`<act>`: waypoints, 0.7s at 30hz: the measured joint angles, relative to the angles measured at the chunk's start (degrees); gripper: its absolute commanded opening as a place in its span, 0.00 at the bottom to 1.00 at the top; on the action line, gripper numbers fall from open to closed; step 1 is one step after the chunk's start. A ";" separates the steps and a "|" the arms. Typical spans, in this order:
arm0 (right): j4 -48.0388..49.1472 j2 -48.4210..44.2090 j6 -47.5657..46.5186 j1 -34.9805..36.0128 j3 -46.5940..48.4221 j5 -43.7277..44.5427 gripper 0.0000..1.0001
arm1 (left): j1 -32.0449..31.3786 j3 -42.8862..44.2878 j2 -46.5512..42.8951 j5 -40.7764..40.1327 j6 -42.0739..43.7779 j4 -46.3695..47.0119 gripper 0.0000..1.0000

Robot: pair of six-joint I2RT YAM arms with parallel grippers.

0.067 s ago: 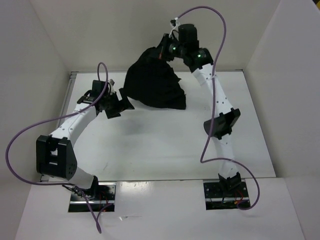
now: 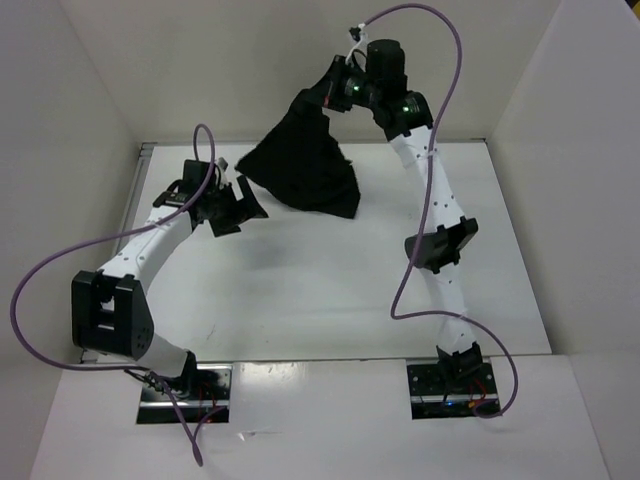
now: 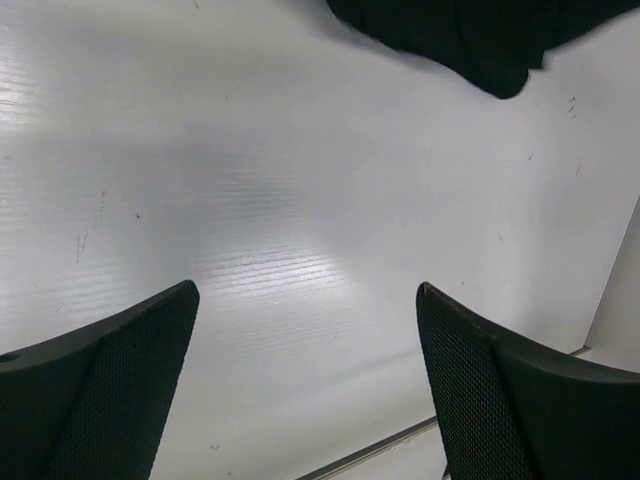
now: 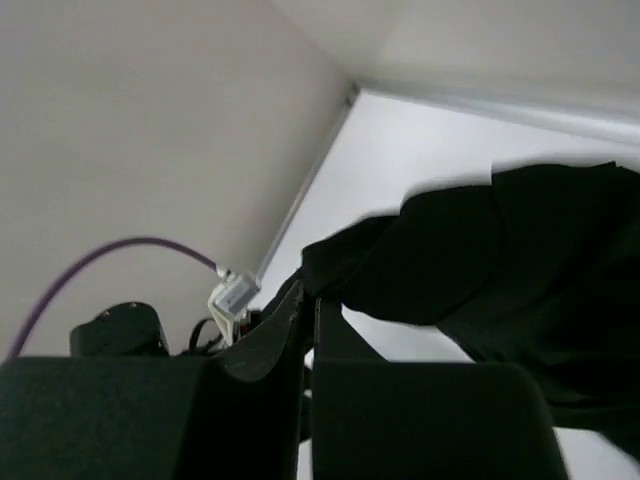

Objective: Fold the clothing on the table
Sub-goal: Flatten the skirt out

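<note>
My right end effector (image 2: 329, 97) was pinched shut on the clothing (image 2: 305, 170), holding it up over the far tabletop (image 2: 300, 290). My left end effector (image 2: 243, 206) was wide open, empty. I saw no fold yet.

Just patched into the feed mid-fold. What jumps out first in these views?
The black clothing is pulled up into a peak at the far middle of the table. The right gripper is pinched shut on its top, and its lower part drapes on the surface. Just left of the cloth, the left gripper hovers with its fingers spread wide, holding nothing.
</note>
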 measured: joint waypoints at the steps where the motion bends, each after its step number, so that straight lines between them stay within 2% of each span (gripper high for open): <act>1: 0.85 2.36 0.39 -0.85 5.29 -1.57 0.00 | 0.13 0.00 -0.11 0.00 0.00 -0.07 0.96; 5: -1.20 2.75 0.48 -3.50 14.27 -4.57 0.00 | 0.24 -0.07 -0.31 0.00 0.00 -0.07 0.96; 9: -10.88 -0.96 -1.62 -3.74 17.44 0.31 0.00 | 0.24 -0.50 -0.48 0.15 0.00 0.04 0.96; 15: -21.07 -13.35 -2.12 0.28 -12.52 16.94 0.00 | 0.24 -2.03 -0.74 0.70 0.11 0.02 0.96; 16: -20.17 -17.77 -1.44 1.68 -27.67 20.00 0.00 | 0.24 -2.75 -1.25 0.90 0.11 0.09 0.96; 21: -17.66 -33.38 2.34 0.96 -72.24 20.33 0.00 | 0.24 -4.66 -2.80 2.23 0.11 0.42 0.96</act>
